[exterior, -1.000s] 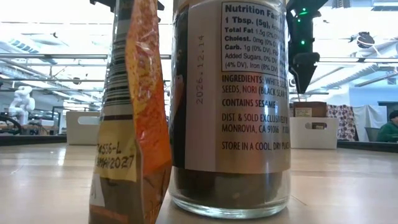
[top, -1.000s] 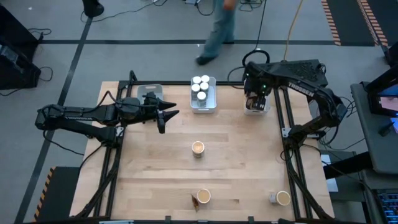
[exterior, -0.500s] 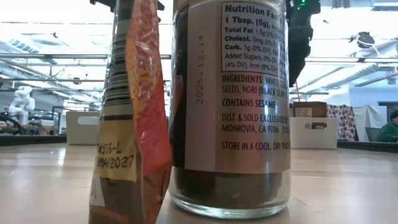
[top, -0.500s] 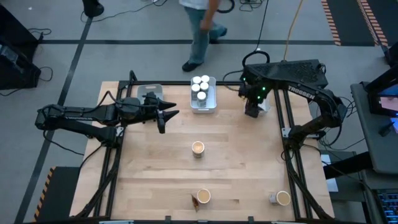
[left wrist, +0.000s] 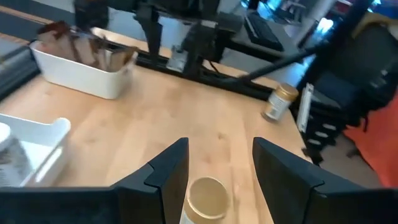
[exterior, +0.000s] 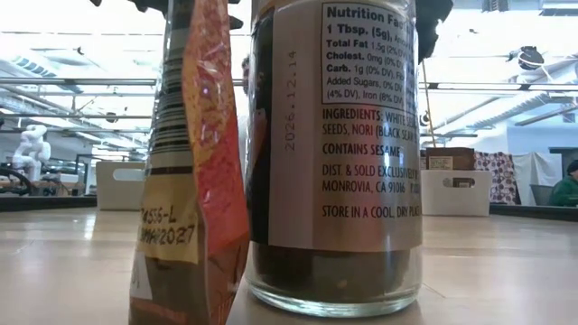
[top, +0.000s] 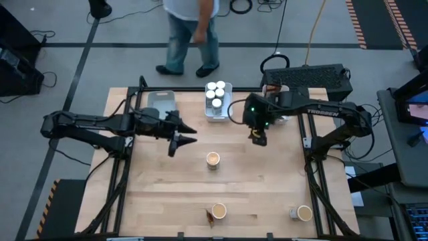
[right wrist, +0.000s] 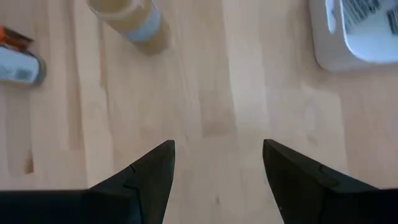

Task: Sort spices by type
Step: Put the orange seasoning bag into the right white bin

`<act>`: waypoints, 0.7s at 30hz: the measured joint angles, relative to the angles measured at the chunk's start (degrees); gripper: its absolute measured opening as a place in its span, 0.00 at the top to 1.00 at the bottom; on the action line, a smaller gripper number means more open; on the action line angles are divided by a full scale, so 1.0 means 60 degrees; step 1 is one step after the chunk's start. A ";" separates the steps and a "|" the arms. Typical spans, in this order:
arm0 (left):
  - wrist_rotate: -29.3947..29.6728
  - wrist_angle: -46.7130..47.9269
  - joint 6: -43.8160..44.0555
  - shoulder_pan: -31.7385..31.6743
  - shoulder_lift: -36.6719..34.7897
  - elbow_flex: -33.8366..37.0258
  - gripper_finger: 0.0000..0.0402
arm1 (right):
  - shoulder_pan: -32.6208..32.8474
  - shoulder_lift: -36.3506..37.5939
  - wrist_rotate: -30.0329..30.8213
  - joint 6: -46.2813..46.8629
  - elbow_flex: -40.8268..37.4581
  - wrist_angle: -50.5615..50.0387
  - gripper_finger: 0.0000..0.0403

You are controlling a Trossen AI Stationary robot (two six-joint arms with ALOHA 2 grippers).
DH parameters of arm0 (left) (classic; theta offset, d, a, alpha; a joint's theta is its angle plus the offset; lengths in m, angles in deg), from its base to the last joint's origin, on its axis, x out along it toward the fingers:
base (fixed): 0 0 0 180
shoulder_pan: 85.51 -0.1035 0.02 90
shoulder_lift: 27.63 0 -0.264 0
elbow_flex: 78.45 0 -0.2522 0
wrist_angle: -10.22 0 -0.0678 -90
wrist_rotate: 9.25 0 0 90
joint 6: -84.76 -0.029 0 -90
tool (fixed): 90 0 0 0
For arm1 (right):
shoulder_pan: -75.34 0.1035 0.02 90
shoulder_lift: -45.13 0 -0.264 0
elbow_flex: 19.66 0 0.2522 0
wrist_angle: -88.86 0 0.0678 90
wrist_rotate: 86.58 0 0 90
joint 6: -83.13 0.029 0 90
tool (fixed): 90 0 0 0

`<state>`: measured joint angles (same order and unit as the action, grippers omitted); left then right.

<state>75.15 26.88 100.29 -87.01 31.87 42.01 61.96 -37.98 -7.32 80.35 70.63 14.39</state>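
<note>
The left pincer (top: 182, 138) is hovering over the counter (top: 167, 187), left of centre, its fingers (left wrist: 168, 171) standing apart with nothing between them; in its wrist view a tan-topped tub (left wrist: 206, 198) is showing in the gap, lower down on the wood. The right pincer (top: 258, 137) is hanging over the counter right of centre, near the middle tray (top: 219, 112), its fingers (right wrist: 152, 171) also spread and gripping nothing.

White-capped jars (top: 215, 92) are standing together in that middle tray at the far edge. A grey tray (top: 161, 102) is sitting to its left. Dark pouches (left wrist: 84, 43) are lying in a white tray (left wrist: 81, 76), seen from the left wrist.

One tub (top: 212, 159) is standing alone near the counter's centre. A second tub (top: 219, 211) is standing at the near edge with a pouch (top: 208, 215) just beside it; in the low view these two are filling the frame, the pouch (exterior: 185, 171) leaning by the labelled tub (exterior: 339, 153). A third tub (top: 304, 213) is sitting at the near right corner.

A person (top: 190, 30) is walking on the floor beyond the counter.
</note>
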 joint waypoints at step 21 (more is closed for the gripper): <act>-0.0966 0.0665 -0.1706 0.1789 0.0088 0.0000 0.55 | 0.3035 -0.0004 0.1166 0.3752 -0.0004 0.2741 0.44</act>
<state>69.35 30.87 90.06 -76.27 32.40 42.01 80.17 -38.00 -0.32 102.86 70.61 30.84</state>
